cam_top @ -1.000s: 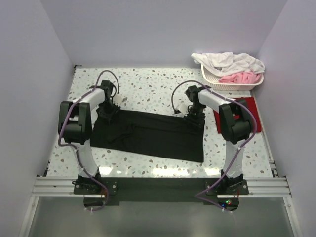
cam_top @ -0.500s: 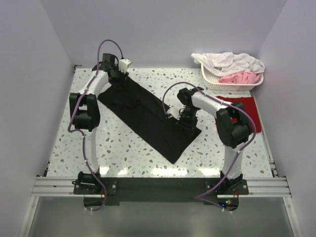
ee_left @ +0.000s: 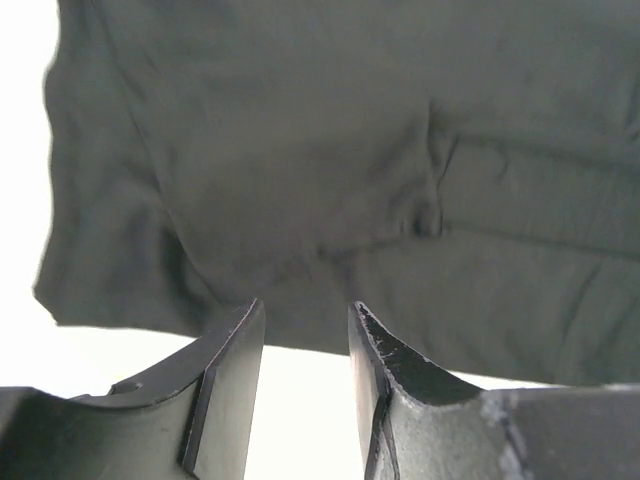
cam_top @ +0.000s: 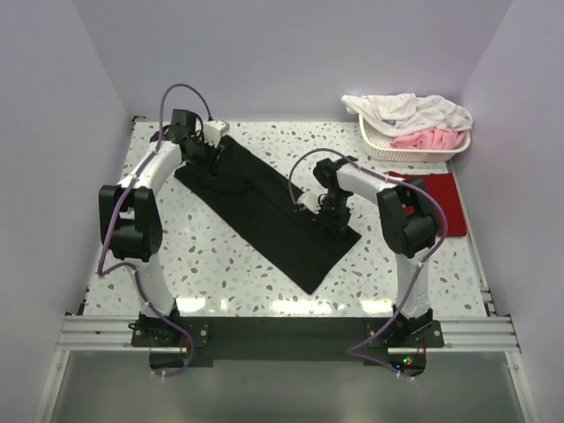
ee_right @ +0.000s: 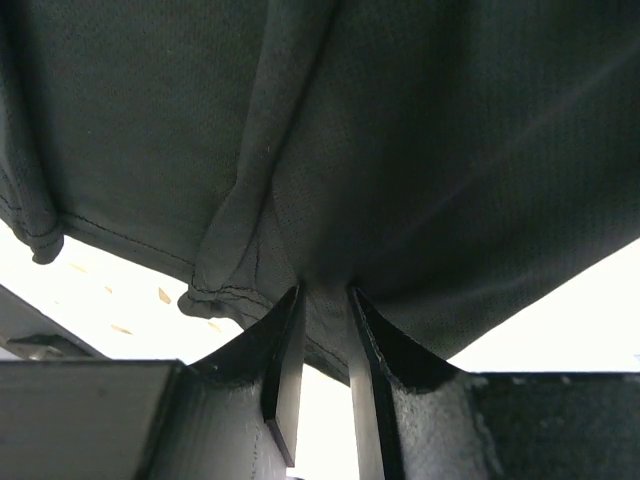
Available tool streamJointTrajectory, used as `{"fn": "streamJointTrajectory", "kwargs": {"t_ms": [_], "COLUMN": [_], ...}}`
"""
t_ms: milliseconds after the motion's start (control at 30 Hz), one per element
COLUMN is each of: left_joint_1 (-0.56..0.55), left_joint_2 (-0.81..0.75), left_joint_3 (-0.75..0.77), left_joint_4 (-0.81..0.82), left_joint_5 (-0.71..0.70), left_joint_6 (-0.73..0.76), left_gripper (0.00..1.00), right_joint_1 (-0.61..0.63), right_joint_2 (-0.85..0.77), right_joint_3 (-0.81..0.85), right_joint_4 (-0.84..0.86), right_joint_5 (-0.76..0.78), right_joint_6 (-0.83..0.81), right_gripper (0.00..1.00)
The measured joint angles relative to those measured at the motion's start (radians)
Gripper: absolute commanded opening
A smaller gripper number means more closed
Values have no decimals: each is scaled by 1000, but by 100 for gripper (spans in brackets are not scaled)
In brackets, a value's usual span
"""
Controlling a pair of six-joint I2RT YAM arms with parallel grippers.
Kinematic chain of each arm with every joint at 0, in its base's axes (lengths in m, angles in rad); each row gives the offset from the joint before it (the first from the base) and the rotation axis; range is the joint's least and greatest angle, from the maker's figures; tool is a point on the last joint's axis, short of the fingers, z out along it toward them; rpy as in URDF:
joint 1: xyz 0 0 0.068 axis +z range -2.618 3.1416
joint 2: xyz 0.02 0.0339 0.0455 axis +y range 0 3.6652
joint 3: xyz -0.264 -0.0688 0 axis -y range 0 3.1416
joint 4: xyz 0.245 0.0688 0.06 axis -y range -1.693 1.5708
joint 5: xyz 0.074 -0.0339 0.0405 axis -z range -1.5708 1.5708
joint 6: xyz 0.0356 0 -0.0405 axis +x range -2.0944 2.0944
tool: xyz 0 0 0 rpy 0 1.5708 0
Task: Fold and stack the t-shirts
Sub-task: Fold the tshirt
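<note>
The black t-shirt (cam_top: 264, 207) lies as a long folded strip, running diagonally from the far left to the near middle of the table. My left gripper (cam_top: 214, 145) is at its far left end. In the left wrist view (ee_left: 305, 305) its jaws stand apart with bare table between them and the shirt's edge (ee_left: 330, 150) just past the tips. My right gripper (cam_top: 333, 211) is at the shirt's right edge. In the right wrist view (ee_right: 322, 290) its jaws stand a little apart over the black cloth (ee_right: 400, 120). The dark red t-shirt (cam_top: 441, 189) lies flat at the right, partly hidden by my right arm.
A white basket (cam_top: 414, 152) stands at the far right corner with white cloth (cam_top: 405, 110) and pink cloth (cam_top: 429, 139) heaped in it. Lilac walls close the table on three sides. The speckled tabletop (cam_top: 203, 256) shows at near left.
The black shirt swung from lying crosswise to a diagonal as my left gripper carried its end far left. My left gripper has since risen and opened. My right gripper holds nothing.
</note>
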Motion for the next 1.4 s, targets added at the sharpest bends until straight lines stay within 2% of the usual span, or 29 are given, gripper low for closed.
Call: {"fn": "streamJointTrajectory", "kwargs": {"t_ms": [100, 300, 433, 533, 733, 867, 1033, 1100, 1233, 1267, 1400], "left_joint_1": [0, -7, -18, -27, -43, -47, -69, -85, -116, -122, -133], "left_joint_2": [0, 43, 117, 173, 251, 345, 591, 654, 643, 631, 554], "left_joint_3": [-34, -43, -41, -38, 82, 232, 647, 740, 690, 663, 576], "left_joint_4": [-43, -82, -85, -84, -80, -102, -97, -47, 77, 108, 163], "left_joint_5": [-6, -36, -65, -96, -167, -191, -232, -241, -258, -257, -230], "left_joint_6": [-6, -21, -29, -26, -3, 38, 108, 137, 159, 158, 135], "left_gripper": [56, 56, 53, 49, 47, 47, 49, 52, 55, 58, 61], "right_joint_1": [18, 134, 193, 188, 103, 50, 53, 63, 101, 113, 147], "right_joint_2": [-20, -48, -47, -35, -35, -39, -40, -40, -37, -35, -19], "right_joint_3": [-39, -126, -123, -81, 31, 53, 32, 26, 19, 19, 19], "right_joint_4": [0, -66, -121, -172, -206, -205, -180, -163, -110, -95, -39], "right_joint_5": [10, 18, -64, -120, -177, -161, -129, -127, -126, -125, -125], "right_joint_6": [0, 0, -14, -23, -19, -14, -2, 8, 35, 42, 69], "right_gripper": [27, 31, 34, 36, 40, 40, 40, 39, 35, 35, 33]}}
